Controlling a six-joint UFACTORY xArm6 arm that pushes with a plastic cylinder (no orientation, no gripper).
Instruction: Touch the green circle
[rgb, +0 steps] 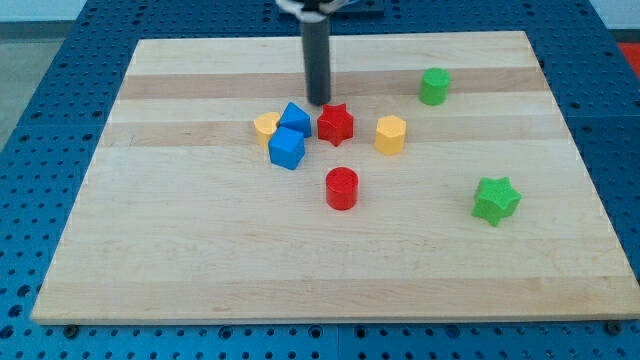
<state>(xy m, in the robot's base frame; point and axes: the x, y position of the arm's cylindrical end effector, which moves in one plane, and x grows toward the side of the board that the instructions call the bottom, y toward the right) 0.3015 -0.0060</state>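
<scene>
The green circle (434, 86), a short green cylinder, stands near the view's top right of the wooden board (200, 260). My tip (319, 102) is at the end of the dark rod, well to the left of the green circle and apart from it. It sits just above the red star (336, 124) and the upper blue block (295, 118).
A yellow block (265, 126) and a second blue block (286, 149) cluster left of the red star. A yellow hexagon (390, 134) lies to its right. A red cylinder (341, 188) sits below. A green star (495, 199) lies at the right.
</scene>
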